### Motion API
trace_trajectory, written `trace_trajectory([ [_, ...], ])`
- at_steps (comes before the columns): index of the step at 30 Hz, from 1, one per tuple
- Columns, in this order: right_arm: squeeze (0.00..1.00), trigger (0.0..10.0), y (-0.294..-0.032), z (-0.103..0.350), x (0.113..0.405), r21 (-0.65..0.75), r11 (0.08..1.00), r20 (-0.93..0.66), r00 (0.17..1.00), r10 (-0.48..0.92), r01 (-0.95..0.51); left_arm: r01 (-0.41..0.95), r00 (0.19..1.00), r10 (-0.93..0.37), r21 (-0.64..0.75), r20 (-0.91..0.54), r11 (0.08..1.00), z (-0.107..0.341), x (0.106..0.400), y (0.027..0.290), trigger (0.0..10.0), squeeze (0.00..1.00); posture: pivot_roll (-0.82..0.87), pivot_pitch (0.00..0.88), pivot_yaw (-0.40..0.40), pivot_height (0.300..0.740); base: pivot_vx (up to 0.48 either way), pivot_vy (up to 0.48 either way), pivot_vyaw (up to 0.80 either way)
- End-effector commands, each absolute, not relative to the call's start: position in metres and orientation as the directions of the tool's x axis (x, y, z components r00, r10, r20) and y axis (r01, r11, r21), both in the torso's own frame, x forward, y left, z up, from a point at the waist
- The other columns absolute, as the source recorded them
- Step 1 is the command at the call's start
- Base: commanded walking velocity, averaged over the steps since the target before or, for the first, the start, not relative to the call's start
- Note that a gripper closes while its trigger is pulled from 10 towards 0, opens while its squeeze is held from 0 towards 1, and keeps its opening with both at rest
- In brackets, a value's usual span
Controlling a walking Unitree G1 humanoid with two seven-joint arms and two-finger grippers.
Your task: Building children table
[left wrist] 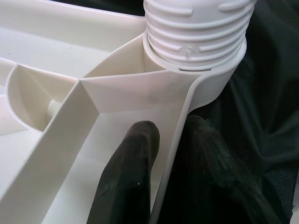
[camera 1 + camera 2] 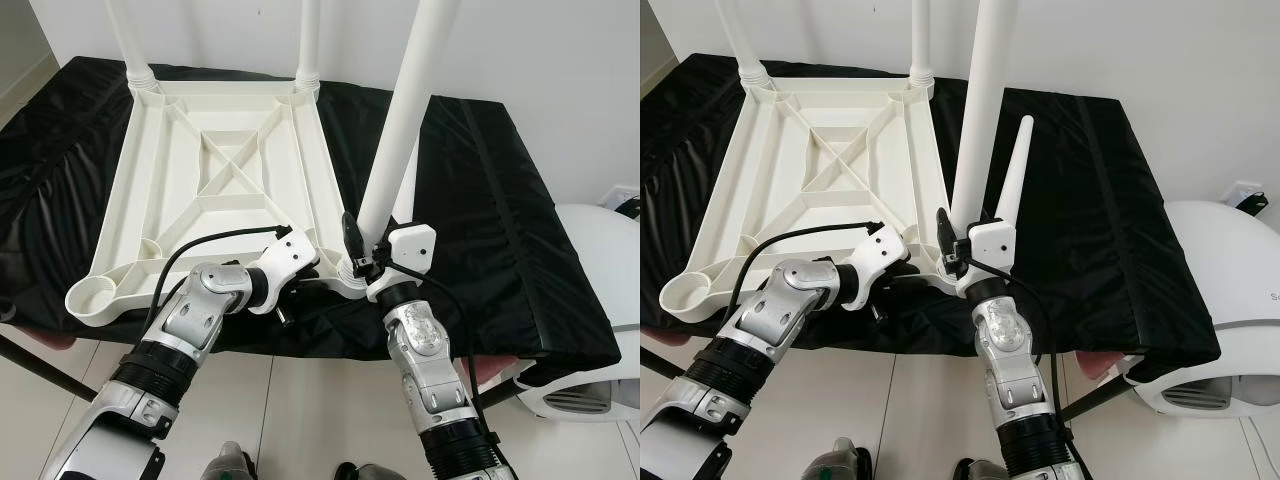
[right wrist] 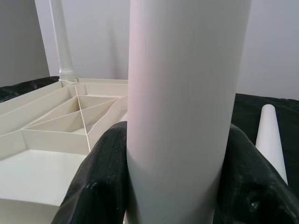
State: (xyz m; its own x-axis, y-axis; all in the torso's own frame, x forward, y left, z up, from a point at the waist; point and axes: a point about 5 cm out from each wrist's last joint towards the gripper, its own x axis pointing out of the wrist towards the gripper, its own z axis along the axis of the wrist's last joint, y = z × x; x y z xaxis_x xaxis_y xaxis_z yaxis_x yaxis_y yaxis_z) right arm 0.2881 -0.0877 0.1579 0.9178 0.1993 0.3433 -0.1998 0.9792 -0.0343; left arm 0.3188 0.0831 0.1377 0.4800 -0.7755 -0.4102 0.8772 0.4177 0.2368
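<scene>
The tabletop (image 2: 215,180) lies upside down on the black-draped surface (image 2: 500,200), with 2 legs already standing at its far corners. A 3rd leg (image 2: 405,120) stands upright in the near right socket, its long axis vertical, clamped between the right gripper's (image 2: 365,262) fingers. The left gripper (image 1: 173,168) pinches the rim beside that socket. A 4th leg (image 2: 1015,175) lies loose, just right of it
</scene>
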Motion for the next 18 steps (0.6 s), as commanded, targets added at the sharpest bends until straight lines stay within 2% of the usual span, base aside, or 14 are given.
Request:
trace_trajectory([
  [1,0.0,10.0,-0.0921,0.1378,0.286,-0.029,0.99,0.252,0.958,0.138,-0.135,0.855,0.514,-0.776,0.288,-0.365,0.431,0.1543,0.326,0.0821,10.0,0.0,0.07,0.079,-0.038,0.74,0.0,0.0,0.0],
  [18,0.0,10.0,-0.0874,0.1361,0.2847,-0.034,0.99,0.242,0.96,0.144,-0.14,0.851,0.521,-0.773,0.296,-0.361,0.434,0.1553,0.3272,0.083,10.0,0.0,0.07,0.064,-0.043,0.74,0.0,0.0,0.0],
])
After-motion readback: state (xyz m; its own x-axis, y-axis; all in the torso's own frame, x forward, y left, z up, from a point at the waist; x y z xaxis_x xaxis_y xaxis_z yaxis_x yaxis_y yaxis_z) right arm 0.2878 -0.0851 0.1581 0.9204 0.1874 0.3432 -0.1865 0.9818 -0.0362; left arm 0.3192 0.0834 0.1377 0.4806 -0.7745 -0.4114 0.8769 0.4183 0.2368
